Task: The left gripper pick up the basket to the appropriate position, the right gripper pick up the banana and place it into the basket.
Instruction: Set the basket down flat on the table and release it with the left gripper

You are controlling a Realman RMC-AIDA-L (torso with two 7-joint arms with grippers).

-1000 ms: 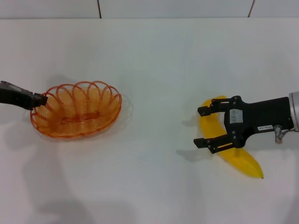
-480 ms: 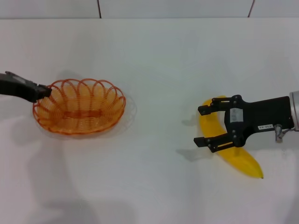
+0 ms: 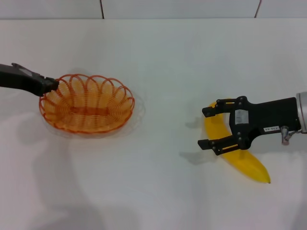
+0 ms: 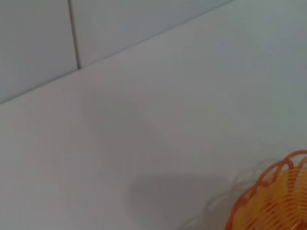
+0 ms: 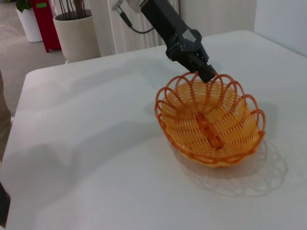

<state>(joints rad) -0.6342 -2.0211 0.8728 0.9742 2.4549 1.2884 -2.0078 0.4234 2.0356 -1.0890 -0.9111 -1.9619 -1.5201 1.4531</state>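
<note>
The orange wire basket (image 3: 87, 103) is at the left of the white table, held by its left rim and tilted, with its shadow beneath it. My left gripper (image 3: 49, 86) is shut on that rim. The right wrist view shows this grip (image 5: 205, 73) on the basket (image 5: 211, 122). The left wrist view shows only a piece of the basket's rim (image 4: 271, 184). The yellow banana (image 3: 245, 166) lies at the right. My right gripper (image 3: 202, 128) is open over the banana's far half, both fingers above it.
The white table (image 3: 158, 62) runs to a tiled wall at the back. In the right wrist view, the table's far edge (image 5: 33, 74) shows, with a beige plant pot (image 5: 79, 36) and a red stand (image 5: 45, 24) on the floor beyond it.
My left gripper has carried the basket to the right and a little farther away across the table. My right gripper has stayed open over the banana.
</note>
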